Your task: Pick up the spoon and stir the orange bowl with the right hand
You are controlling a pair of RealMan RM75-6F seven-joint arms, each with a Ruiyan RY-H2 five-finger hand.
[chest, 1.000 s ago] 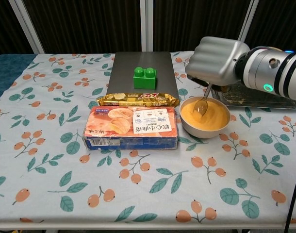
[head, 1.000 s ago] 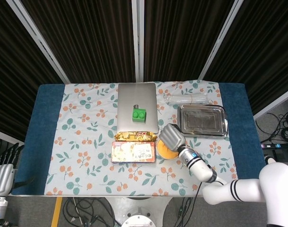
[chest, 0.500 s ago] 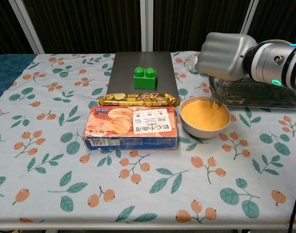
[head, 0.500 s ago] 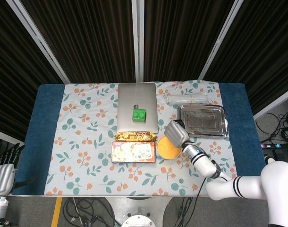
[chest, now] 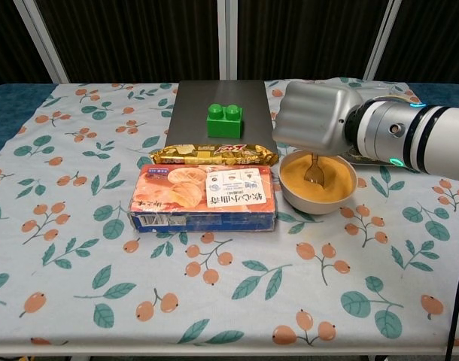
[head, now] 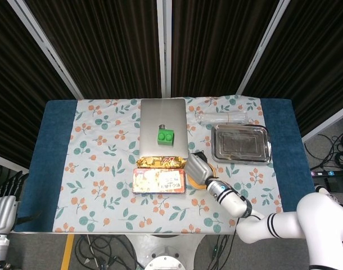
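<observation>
The orange bowl (chest: 317, 182) stands right of the biscuit box, filled with orange stuff; in the head view only a sliver of the bowl (head: 211, 170) shows under my hand. My right hand (chest: 314, 116) (head: 197, 167) hovers over the bowl's left half, fingers curled round the spoon's handle. The metal spoon (chest: 314, 171) hangs down from the fist with its head dipped in the orange filling. My left hand (head: 1, 211) rests off the table's lower left corner, holding nothing; how its fingers lie is unclear.
A biscuit box (chest: 205, 197) and a gold snack bar (chest: 214, 155) lie just left of the bowl. A green brick (chest: 224, 120) sits on a grey laptop (chest: 222, 98). A metal tray (head: 241, 143) and a clear bag (head: 223, 117) lie at the right rear.
My right hand swung with the spoon from the bowl's middle to its right rim, then back across to its left side. The spoon head moved through the filling with it.
</observation>
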